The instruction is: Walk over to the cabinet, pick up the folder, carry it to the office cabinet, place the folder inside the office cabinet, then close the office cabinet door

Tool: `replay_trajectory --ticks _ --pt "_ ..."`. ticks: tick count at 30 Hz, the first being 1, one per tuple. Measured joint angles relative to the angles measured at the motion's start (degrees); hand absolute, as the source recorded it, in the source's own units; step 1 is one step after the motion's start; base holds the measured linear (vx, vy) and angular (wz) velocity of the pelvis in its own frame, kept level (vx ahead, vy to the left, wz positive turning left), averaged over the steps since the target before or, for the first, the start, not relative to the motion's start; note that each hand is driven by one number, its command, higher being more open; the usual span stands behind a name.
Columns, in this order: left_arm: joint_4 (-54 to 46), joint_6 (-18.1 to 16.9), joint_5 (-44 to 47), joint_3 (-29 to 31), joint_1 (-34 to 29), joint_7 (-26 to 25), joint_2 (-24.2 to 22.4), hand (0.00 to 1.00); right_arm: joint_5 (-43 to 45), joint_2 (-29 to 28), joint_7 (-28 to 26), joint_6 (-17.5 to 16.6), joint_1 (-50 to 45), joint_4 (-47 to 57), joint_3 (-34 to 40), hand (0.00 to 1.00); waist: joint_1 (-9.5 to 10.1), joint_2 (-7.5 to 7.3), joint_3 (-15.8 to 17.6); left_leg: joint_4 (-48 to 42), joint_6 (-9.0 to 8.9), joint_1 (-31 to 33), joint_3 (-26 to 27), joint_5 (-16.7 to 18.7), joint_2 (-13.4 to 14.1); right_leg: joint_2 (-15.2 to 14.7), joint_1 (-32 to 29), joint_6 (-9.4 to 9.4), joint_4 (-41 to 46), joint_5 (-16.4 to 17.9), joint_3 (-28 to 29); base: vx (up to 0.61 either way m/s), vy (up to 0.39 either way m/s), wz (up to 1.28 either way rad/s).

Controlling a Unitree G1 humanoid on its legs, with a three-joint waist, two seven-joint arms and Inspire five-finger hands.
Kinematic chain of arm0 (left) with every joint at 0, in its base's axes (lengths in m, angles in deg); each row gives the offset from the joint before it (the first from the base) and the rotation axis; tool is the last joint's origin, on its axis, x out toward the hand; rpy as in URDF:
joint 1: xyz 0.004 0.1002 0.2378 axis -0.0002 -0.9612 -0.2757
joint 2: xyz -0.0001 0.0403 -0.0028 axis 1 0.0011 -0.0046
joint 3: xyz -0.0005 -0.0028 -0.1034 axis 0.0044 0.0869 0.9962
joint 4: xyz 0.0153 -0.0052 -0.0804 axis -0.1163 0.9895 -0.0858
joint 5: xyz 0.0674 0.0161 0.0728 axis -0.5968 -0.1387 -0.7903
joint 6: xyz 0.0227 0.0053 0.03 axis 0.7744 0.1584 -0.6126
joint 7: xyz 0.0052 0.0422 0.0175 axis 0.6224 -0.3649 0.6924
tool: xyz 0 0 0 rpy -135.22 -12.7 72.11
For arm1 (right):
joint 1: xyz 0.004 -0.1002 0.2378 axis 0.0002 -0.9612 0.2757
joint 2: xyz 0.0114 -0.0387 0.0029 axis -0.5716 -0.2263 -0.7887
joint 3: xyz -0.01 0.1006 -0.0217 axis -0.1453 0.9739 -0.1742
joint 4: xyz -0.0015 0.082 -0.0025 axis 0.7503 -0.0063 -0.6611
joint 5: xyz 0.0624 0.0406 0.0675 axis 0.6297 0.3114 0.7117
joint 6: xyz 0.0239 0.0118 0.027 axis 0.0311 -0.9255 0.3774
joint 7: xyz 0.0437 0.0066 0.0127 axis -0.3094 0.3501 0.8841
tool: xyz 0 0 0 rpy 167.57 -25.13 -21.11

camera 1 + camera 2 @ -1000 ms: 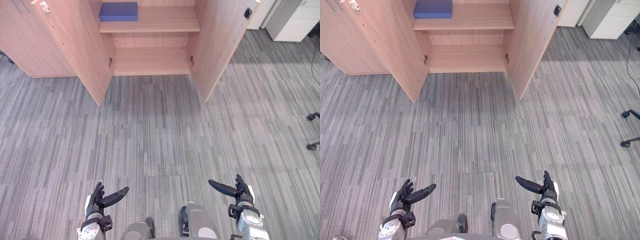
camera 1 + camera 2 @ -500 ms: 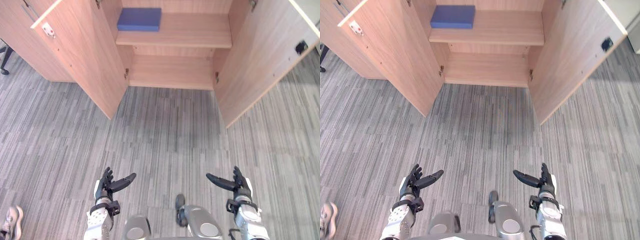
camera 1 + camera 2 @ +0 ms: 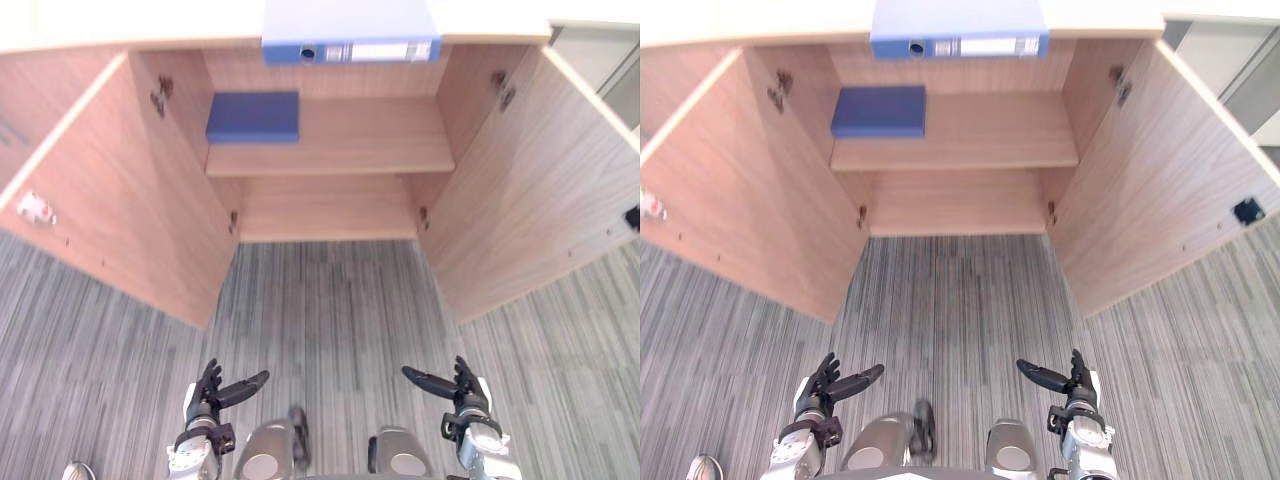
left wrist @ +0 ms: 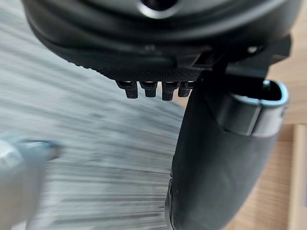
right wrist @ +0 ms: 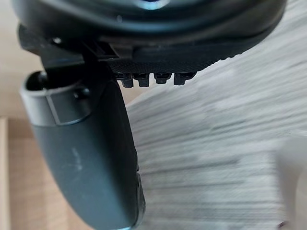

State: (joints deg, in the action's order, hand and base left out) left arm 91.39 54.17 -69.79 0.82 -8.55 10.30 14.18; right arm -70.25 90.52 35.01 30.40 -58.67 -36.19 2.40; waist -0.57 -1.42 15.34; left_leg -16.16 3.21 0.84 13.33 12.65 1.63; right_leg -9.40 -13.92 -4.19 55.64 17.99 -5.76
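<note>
The robot stands in front of a big wooden cabinet (image 3: 325,210) with both hands held low and well apart. The left hand (image 3: 210,392) and the right hand (image 3: 462,388) have straight, spread fingers, and the thumbs point in at each other. They hold nothing.

The left door (image 3: 120,210) and the right door (image 3: 530,190) swing wide open, like two walls. Between them is a strip of grey, stripy carpet (image 3: 330,310) that leads right up to the cabinet. The hands are still short of the door edges and touch neither.

The wood is pale, smooth and flat. A shelf (image 3: 360,140) runs across the middle. The blue folder (image 3: 350,30) lies on top of the cabinet, with its labelled back at the front edge. A thin blue flat thing (image 3: 253,116) lies at the shelf's left end.
</note>
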Motion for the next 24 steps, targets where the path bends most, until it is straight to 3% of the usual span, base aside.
replay_trajectory --ticks 1,2,4,5,6,8,9,10,11,12,13,14,15,16,17,18,19,20,21,23,24 --pt "0.09 -0.07 0.00 0.01 0.23 -0.01 0.36 1.00 -0.02 0.04 -0.14 0.01 0.43 -0.20 -0.55 1.00 -0.28 0.24 0.14 0.84 -0.17 -1.39 -0.06 0.09 0.57 0.62 -1.42 0.82 -2.66 0.52 -0.96 0.45 -0.063 -0.02" --pt "0.43 -0.07 0.01 0.02 0.82 0.00 0.70 1.00 -0.07 0.06 -0.51 0.00 0.84 -0.47 -1.04 1.00 -0.48 0.74 0.43 2.67 -0.21 -3.98 -0.07 0.09 1.86 2.16 -4.59 1.30 -10.64 0.76 -2.21 0.45 -0.103 0.09" --pt "0.88 -0.17 0.07 0.07 1.58 0.00 1.37 1.00 -0.39 0.19 -0.69 -0.05 1.28 -0.42 -1.10 1.00 -0.63 0.58 0.34 4.43 -0.88 -6.45 -0.42 0.19 2.81 3.77 -6.89 0.54 -27.75 -4.16 -2.17 0.51 -0.156 0.25" --pt "1.05 -0.29 0.07 0.04 1.51 0.06 1.68 1.00 -0.41 0.35 -0.67 -0.06 0.57 -0.43 -1.09 1.00 -0.94 -0.22 -0.13 4.98 -3.07 -7.81 -0.94 1.07 2.17 3.97 -6.68 1.00 -37.37 -11.66 -1.35 0.64 -0.226 0.46" --pt "3.33 -0.25 0.08 0.26 1.87 -0.09 -0.33 1.00 -0.46 2.05 -0.64 0.28 0.97 -2.59 -0.73 1.00 -1.64 1.76 -0.36 5.04 -6.85 -10.36 -3.28 3.32 4.45 5.53 -6.19 4.28 -35.05 -20.38 -0.84 0.55 -0.182 0.41" --pt "4.24 -0.19 -0.03 0.03 1.95 0.18 -0.91 1.00 -0.45 2.13 -0.60 0.31 1.26 -2.45 0.07 1.00 -2.01 1.80 -0.67 3.72 -7.71 -10.82 -3.96 2.53 4.71 5.38 -7.13 4.84 -30.34 -15.15 -0.96 0.55 -0.226 0.20" --pt "4.24 -0.12 -0.07 0.04 2.02 0.16 -1.71 1.00 -0.45 1.85 -0.57 0.36 0.75 -2.00 0.98 1.00 -2.11 1.82 -0.63 -1.53 -8.29 -9.65 -4.85 2.15 5.61 5.38 -6.30 5.36 -27.79 -11.72 -1.61 0.36 -0.185 0.19" --pt "4.17 -0.11 -0.07 0.04 1.97 0.18 -2.14 1.00 -0.46 1.74 -0.47 0.45 0.21 -1.78 0.97 1.00 -2.07 1.82 -0.61 -6.24 -8.96 -8.41 -5.17 1.76 6.42 5.47 -5.02 5.58 -27.66 -10.50 -2.15 0.40 -0.238 0.39" --pt "3.91 -0.01 -0.05 0.04 1.89 0.18 -3.07 1.00 -0.42 1.51 -0.21 0.67 -1.51 -0.40 0.92 1.00 -2.09 2.22 -0.34 -20.66 -10.92 -3.45 -5.20 -1.17 9.35 6.11 -0.92 6.01 -28.73 -8.76 -3.60 0.30 -0.186 0.34" --pt "3.40 0.05 -0.04 0.04 1.55 0.18 -3.59 1.00 -0.41 1.31 -0.10 0.67 -2.17 0.52 0.87 1.00 -1.88 2.43 -0.23 -27.41 -11.26 -0.99 -5.09 -1.71 11.24 6.68 1.29 6.30 -29.60 -8.23 -4.08 0.44 -0.253 0.23" --pt "1.78 0.06 -0.05 -0.03 0.75 0.19 -4.16 1.00 -0.29 0.52 0.24 0.69 -3.48 2.44 0.83 1.00 -1.22 2.43 -0.21 -37.07 -10.88 3.36 -4.09 -0.35 13.99 7.80 4.88 7.03 -31.30 -7.39 -4.39 0.31 -0.148 -0.07" --pt "0.90 0.26 -0.04 -0.14 0.56 0.24 -4.32 1.00 -0.25 -0.22 0.61 0.41 -4.03 4.04 0.95 1.00 -0.38 2.15 -0.26 -39.77 -10.52 6.95 -2.43 1.05 14.85 8.11 7.17 7.61 -32.97 -6.95 -4.19 0.30 -0.123 -0.18" --pt "0.51 0.32 -0.04 -0.17 0.59 0.25 -4.33 1.00 -0.14 -0.31 0.70 0.32 -3.96 4.10 0.96 1.00 -0.22 1.98 -0.28 -38.87 -9.70 8.37 -1.58 1.62 14.79 8.13 8.07 7.66 -33.90 -6.91 -4.00 0.35 -0.069 -0.20" --pt "-0.08 0.34 -0.04 -0.24 0.99 0.26 -4.35 1.00 0.17 -0.52 0.77 0.32 -3.30 4.04 1.97 1.00 -0.02 1.97 -0.32 -32.36 -8.48 10.66 0.26 2.32 14.04 7.98 10.23 7.32 -35.86 -7.13 -3.66 0.23 -0.026 -0.13" --pt "-0.16 0.34 -0.04 -0.24 1.20 0.23 -4.36 1.00 0.18 -0.75 0.86 0.33 -3.07 3.94 2.79 1.00 0.12 2.06 -0.37 -28.17 -8.45 10.77 0.64 2.32 13.37 7.83 10.83 7.28 -36.30 -7.16 -3.59 0.30 0.007 -0.17" --pt "-0.68 0.36 -0.04 -0.23 1.45 0.18 -4.34 1.00 0.24 -0.98 1.03 0.33 -2.80 3.64 4.10 1.00 0.45 2.25 -0.48 -18.56 -8.34 10.42 0.59 1.80 11.72 7.62 11.81 7.19 -36.86 -7.18 -3.36 0.23 0.059 -0.19" --pt "-1.82 0.42 -0.02 -0.23 1.39 0.08 -4.32 1.00 0.28 -0.93 1.04 0.36 -2.62 3.30 4.76 1.00 0.76 2.40 -0.57 -11.14 -7.88 9.78 0.31 -0.61 10.35 7.54 12.15 6.66 -37.12 -7.09 -2.93 0.33 0.111 -0.23" --pt "-3.03 0.42 -0.01 -0.24 1.33 0.07 -4.35 1.00 0.29 -0.85 1.04 0.37 -2.76 3.30 5.58 1.00 0.99 3.08 -0.87 -5.16 -7.02 9.47 -0.15 -6.98 9.24 7.98 12.31 5.73 -37.08 -6.54 -2.41 0.32 0.155 -0.21" --pt "-4.25 0.44 0.00 -0.22 1.21 0.01 -4.01 1.00 0.30 -0.93 1.13 0.39 -2.66 2.75 6.23 1.00 1.08 3.29 -1.05 -3.27 -5.52 9.08 -0.04 -9.31 8.95 8.12 12.63 4.70 -37.03 -5.75 -1.89 0.25 0.135 -0.02" --pt "-8.42 0.73 -0.02 -0.23 1.10 -0.12 -3.53 1.00 0.33 -1.14 1.14 0.59 -3.89 2.33 6.92 1.00 0.93 1.91 -1.72 0.32 -4.93 6.99 -0.14 -9.99 6.01 5.66 13.54 3.45 -37.90 -5.19 -1.82 0.22 0.111 0.20" --pt "-11.99 0.65 -0.06 -0.27 0.52 -0.15 -3.55 1.00 0.36 -0.94 1.16 0.60 -4.10 2.25 7.12 1.00 0.88 1.93 -1.78 2.24 -4.44 5.89 -0.15 -10.40 4.49 4.69 14.41 2.96 -38.78 -4.91 -1.97 0.19 0.088 0.20"
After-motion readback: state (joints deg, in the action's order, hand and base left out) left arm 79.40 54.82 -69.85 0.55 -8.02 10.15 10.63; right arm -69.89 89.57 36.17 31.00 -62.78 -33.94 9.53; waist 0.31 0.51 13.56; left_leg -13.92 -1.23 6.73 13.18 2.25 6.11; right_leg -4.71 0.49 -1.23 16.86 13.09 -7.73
